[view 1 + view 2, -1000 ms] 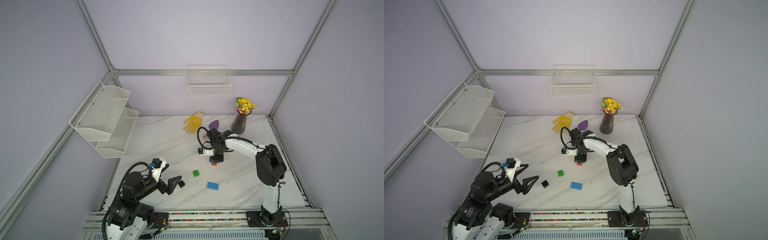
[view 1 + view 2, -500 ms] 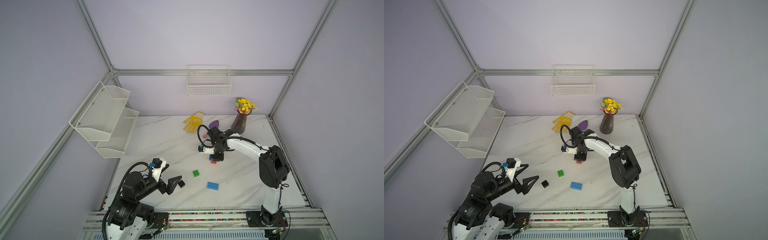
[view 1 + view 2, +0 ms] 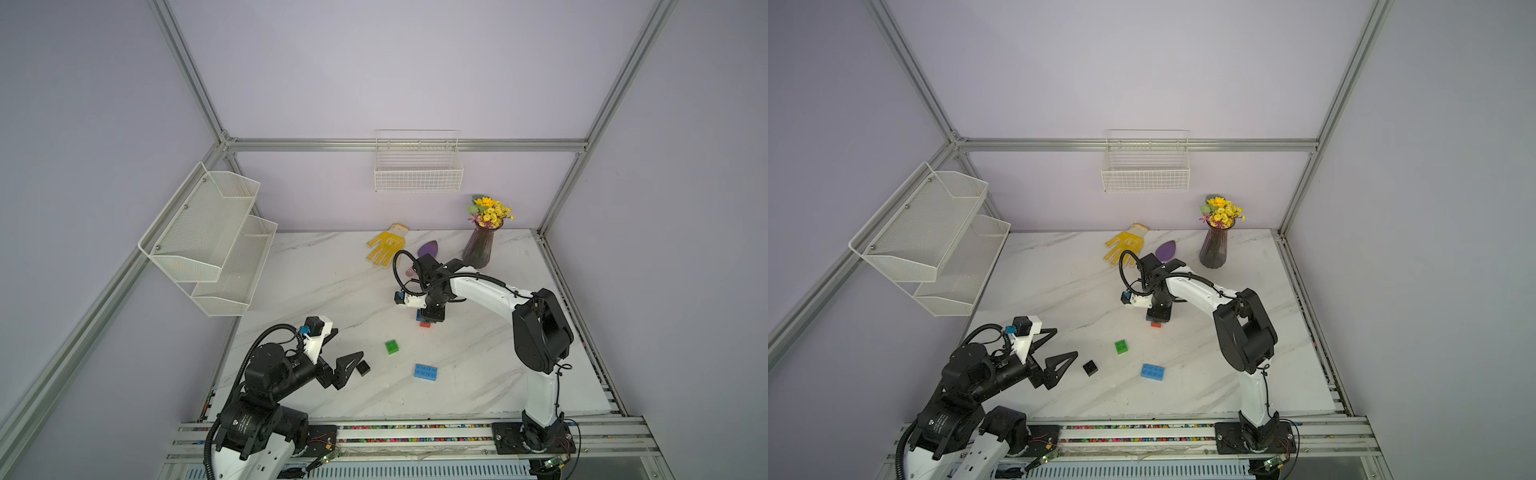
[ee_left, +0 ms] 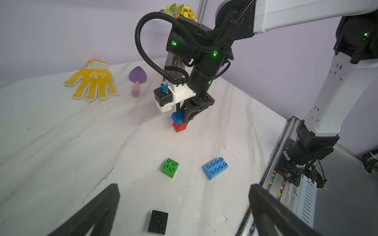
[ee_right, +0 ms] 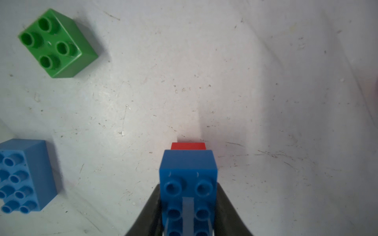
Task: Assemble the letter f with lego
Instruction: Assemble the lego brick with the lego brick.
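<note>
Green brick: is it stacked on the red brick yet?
No: the green brick sits alone on the table, apart from the red brick, which has a blue brick on top.

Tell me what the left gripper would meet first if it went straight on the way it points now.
Most likely the right gripper, over the table ahead of the open left gripper, roughly in line between its fingers. The black brick lies lower, so it would pass over that.

You see smooth, glossy plastic on the green brick [image 5: 58, 44]; the marble-look tabletop [image 5: 266, 81] under it is matt and scuffed. Well beyond that brick, the yellow glove [image 4: 92, 80] is knitted cloth.
</note>
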